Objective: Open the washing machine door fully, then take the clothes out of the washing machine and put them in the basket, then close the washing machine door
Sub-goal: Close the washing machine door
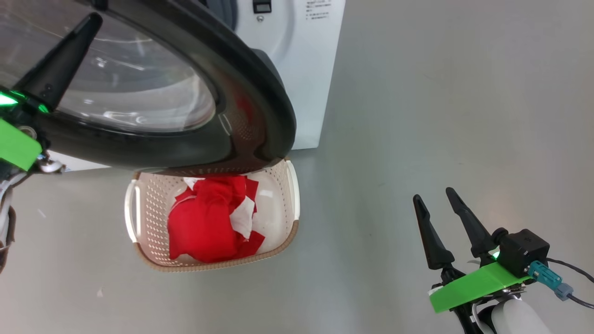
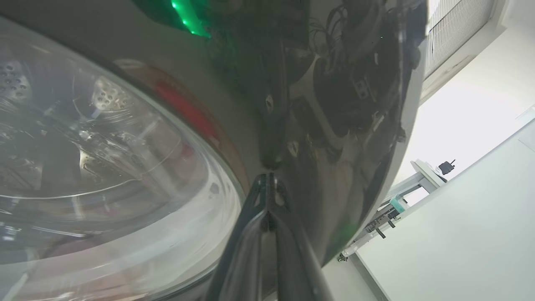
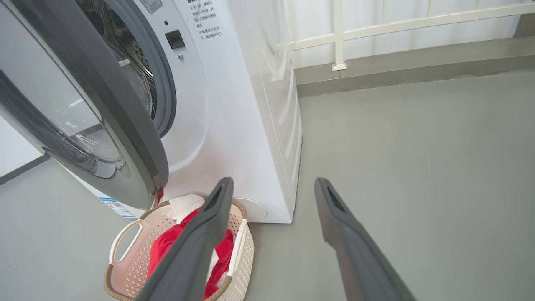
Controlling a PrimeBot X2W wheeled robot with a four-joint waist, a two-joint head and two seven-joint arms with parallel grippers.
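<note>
The washing machine door stands partly open, its glossy black rim and glass window large in the head view. My left gripper is shut and holds nothing. Its tip rests against the outer black rim of the door. The white washing machine shows its steel drum behind the door. On the floor below the door sits the cream basket, holding the red and white clothes. My right gripper hangs open and empty over the floor, right of the basket and clothes.
Grey floor spreads wide to the right of the machine. A white railing and a low kerb run along the back wall. A pale stand is far off past the door's edge.
</note>
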